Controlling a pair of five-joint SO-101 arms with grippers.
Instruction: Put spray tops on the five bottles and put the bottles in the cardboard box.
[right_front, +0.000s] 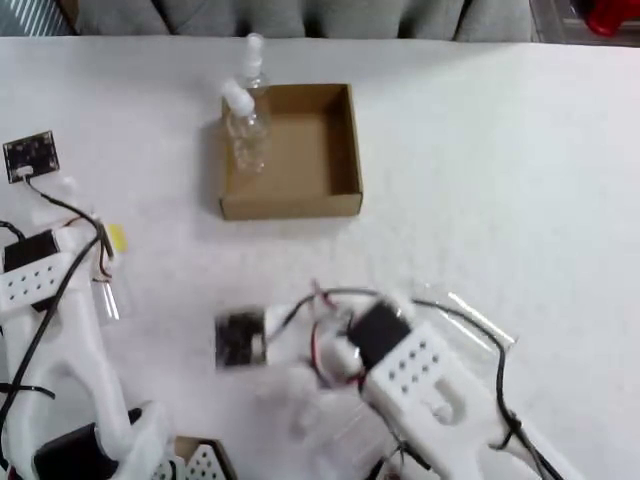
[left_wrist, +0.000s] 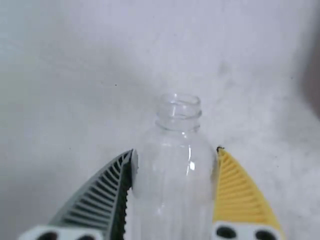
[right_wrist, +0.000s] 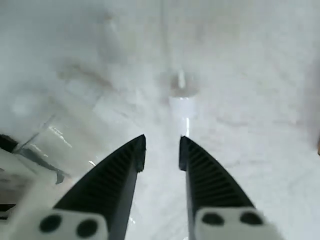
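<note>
- The left hand sits at the desk's left side, well left of the box and nearer than it.
- Its grey and yellow fingers are closed on a clear bottle, one pressing each side of the body just below the shoulder.
- That bottle's threaded neck is bare, with no top on it, and points away from the hand.
- The right hand is low over the near middle of the desk, nearer than the box.
- Its two black fingers stand a narrow gap apart and grip nothing.
- A white spray top lies on the desk just ahead of the right hand's fingertips, apart from them.
- The box sits open at the far middle of the desk.
- A capped bottle stands inside the box against its left wall.
- A second capped bottle stands at the box's far left corner; I cannot tell whether it is inside or just behind the far wall.
- A clear thing lies on the desk just right of the right arm, too blurred to make out.
</note>
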